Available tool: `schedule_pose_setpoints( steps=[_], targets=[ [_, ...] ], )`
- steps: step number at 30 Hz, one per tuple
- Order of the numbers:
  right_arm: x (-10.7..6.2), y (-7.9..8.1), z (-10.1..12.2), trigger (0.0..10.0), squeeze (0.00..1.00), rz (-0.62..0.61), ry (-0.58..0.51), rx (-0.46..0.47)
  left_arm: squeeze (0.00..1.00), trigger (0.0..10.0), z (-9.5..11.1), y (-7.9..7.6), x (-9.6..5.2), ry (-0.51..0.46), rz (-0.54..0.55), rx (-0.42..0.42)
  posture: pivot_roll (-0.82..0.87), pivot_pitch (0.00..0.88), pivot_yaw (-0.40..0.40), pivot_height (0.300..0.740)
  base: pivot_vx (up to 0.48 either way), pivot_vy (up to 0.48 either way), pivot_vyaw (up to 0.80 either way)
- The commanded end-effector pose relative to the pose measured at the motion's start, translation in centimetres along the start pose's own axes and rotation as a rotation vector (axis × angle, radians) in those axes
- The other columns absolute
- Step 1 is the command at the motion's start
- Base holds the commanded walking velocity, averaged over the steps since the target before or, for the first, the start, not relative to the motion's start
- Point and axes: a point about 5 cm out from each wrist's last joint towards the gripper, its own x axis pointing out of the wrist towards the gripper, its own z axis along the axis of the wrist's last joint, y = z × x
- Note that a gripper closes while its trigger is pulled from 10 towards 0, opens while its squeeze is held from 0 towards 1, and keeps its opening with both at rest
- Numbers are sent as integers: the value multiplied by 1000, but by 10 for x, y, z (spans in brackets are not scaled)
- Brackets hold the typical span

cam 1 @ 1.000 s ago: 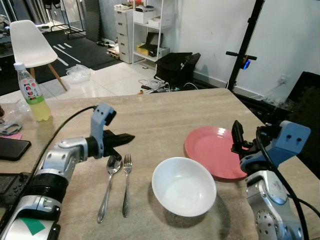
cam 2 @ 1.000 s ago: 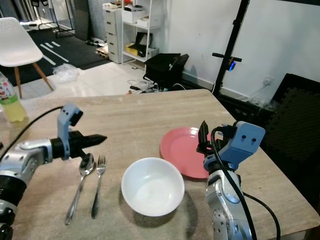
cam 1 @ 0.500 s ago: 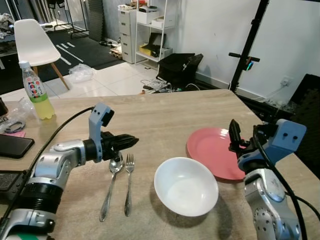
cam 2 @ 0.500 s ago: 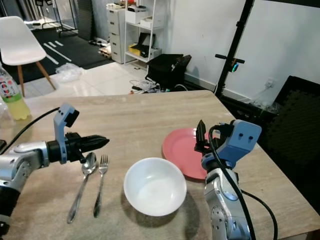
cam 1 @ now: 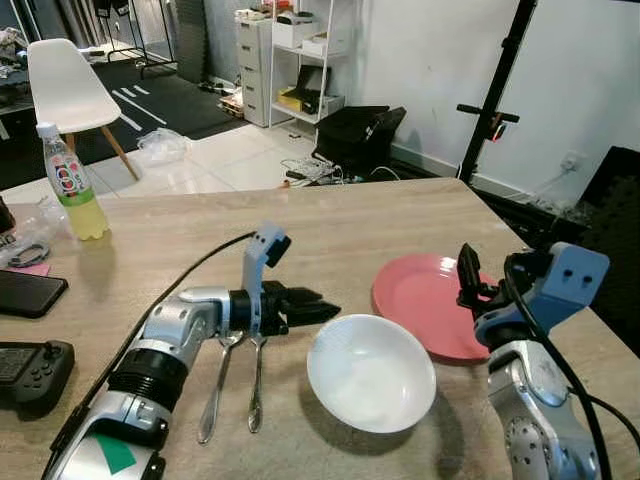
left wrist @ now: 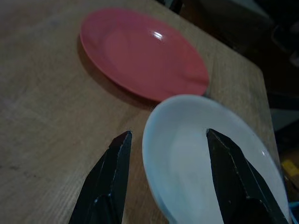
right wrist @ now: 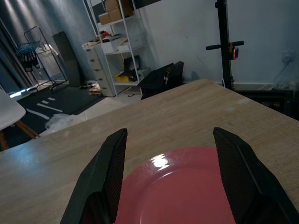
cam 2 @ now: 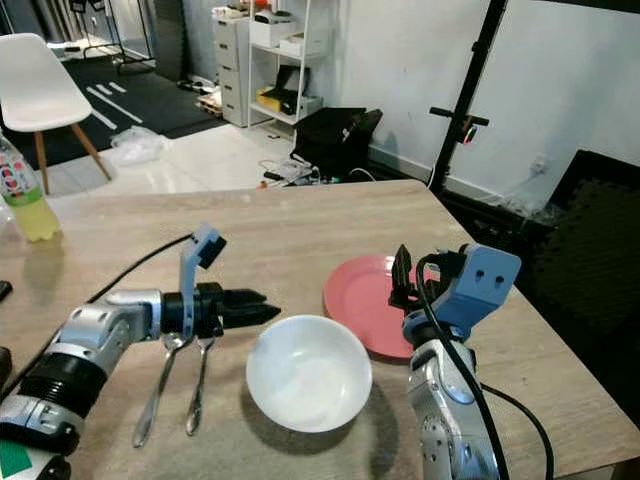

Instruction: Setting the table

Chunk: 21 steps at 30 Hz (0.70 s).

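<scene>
Two dishes sat on the pale wood-grain worktop (cam 1: 330, 225): a round white bowl (cam 1: 371, 372) with nothing in it, and just beyond it, toward the robot's right, a flat round pink plate (cam 1: 428, 302), also bare. Bowl and plate lay close together, and whether their rims touched could not be told. Beside the bowl on the robot's left lay a silver spoon (cam 1: 213, 396) and a silver fork (cam 1: 254, 388), side by side with handles pointing toward the robot.

Reaching low over the cutlery heads, the left end effector (cam 1: 318, 310) pointed at the bowl's near rim, its two black fingers (left wrist: 105, 182) spread apart with nothing between them. The right end effector (cam 1: 470, 275) hovered above the plate's near edge, fingers (right wrist: 103, 182) likewise parted and not holding anything.

Open worktop stretched behind the dishes to the far edge. Near the left edge stood a clear plastic bottle of yellow drink (cam 1: 72, 193), a black phone (cam 1: 28, 294) and a black game controller (cam 1: 30, 366), well apart from the dishes. A white chair (cam 1: 70, 95) stood on the floor beyond.
</scene>
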Motion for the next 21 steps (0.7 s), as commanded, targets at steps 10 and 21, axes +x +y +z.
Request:
schedule_pose_setpoints(
  steps=[10, 21],
  targets=[
    [-2, -2, 1, 10000, 0, -17, -12, 8, 0, 10000, -34, 7, 9, 146, 17, -4, 77, 75, 71, 740, 0, 0, 0],
    [-2, -3, 2, 10000, 0, -21, -17, 7, 0, 0, -32, 8, 15, 108, 13, -38, 70, 73, 75, 740, 0, 0, 0]
  ],
)
